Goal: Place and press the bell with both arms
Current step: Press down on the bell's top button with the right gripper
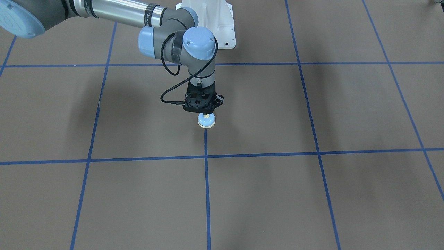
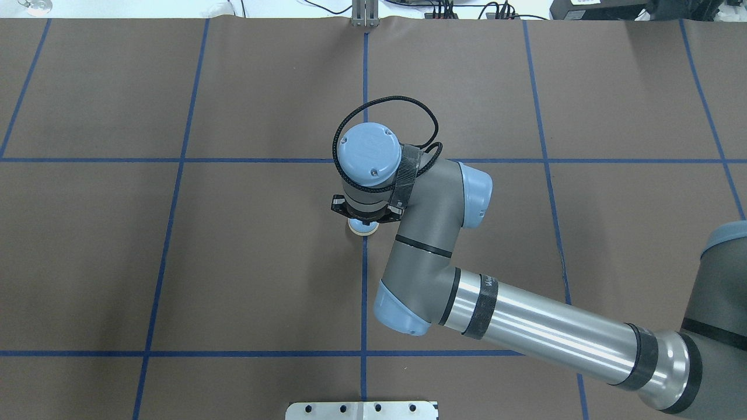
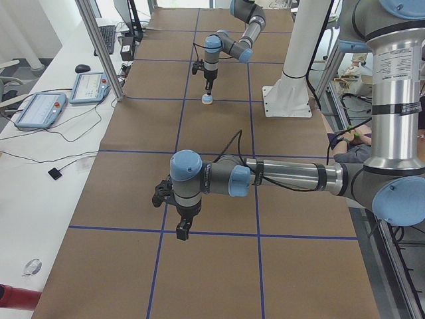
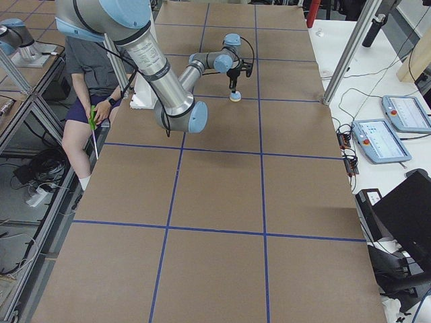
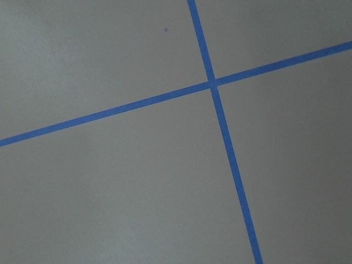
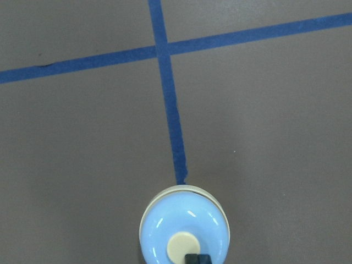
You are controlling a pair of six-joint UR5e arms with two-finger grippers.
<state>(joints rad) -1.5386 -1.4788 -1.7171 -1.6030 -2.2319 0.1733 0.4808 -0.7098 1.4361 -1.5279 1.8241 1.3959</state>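
Note:
The bell [image 1: 206, 121] is light blue with a cream base and stands on the brown table at the end of a blue tape line. It also shows in the overhead view [image 2: 362, 228] and the right wrist view [image 6: 184, 234]. My right gripper [image 1: 206, 114] points straight down over it, fingers together. One dark fingertip [image 6: 197, 258] sits at the cream button. My left gripper [image 3: 182, 229] hangs low over the table far from the bell, seen only in the left exterior view, so I cannot tell if it is open or shut. The left wrist view shows only tape lines.
The white pedestal [image 1: 222, 24] stands behind the bell, at the robot's side. Blue tape [image 1: 206, 156] marks a grid on the brown table. Tablets and cables [image 3: 86, 86] lie on the white bench beyond the far edge. A seated person [image 4: 94, 108] is beside the pedestal.

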